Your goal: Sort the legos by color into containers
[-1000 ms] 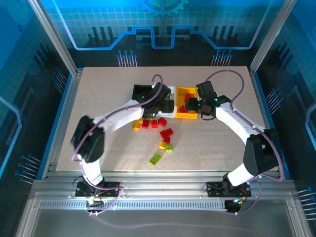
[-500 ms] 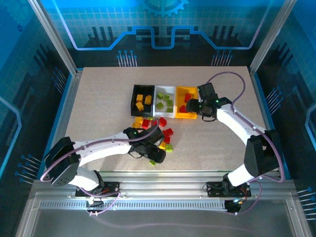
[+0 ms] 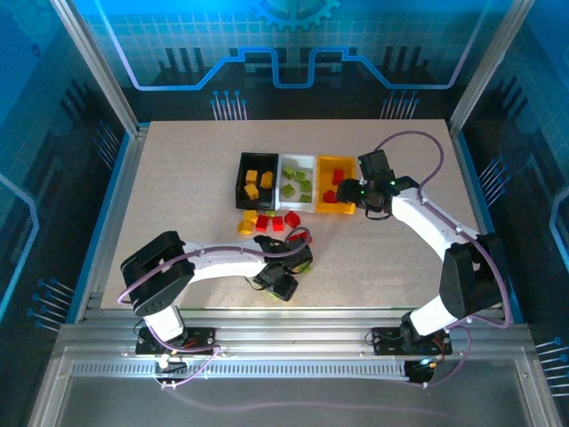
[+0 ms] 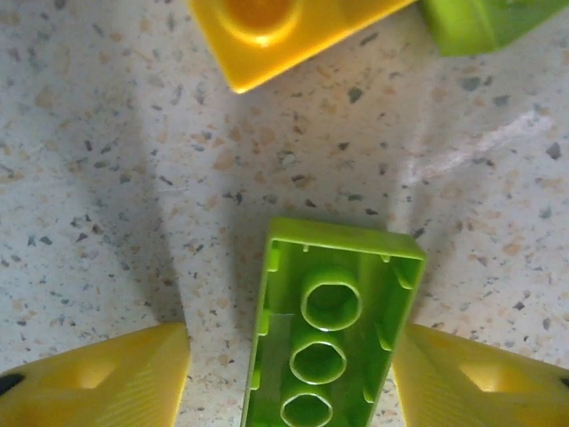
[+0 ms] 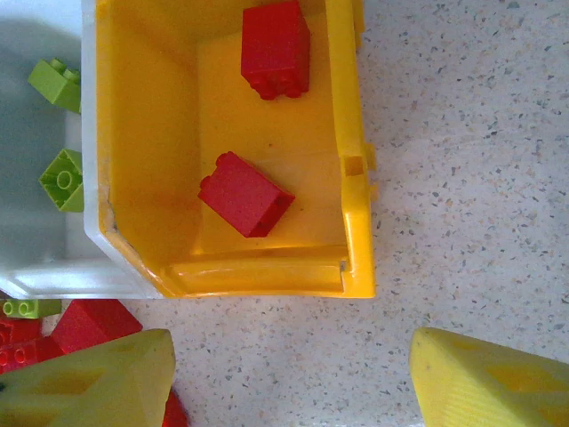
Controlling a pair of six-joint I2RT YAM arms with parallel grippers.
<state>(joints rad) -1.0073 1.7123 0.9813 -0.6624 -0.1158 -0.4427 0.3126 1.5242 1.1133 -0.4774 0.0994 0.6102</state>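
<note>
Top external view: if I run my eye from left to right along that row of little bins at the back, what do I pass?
Black bin holding yellow-orange bricks → white bin holding green bricks → yellow bin holding red bricks.

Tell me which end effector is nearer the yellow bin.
Right. The right end effector hovers beside the yellow bin; the left end effector straddles a green brick far off.

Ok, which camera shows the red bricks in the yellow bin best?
Right wrist: it looks straight down into the yellow bin, with both red bricks large and sharp. The top camera shows them as small red specks.
</note>
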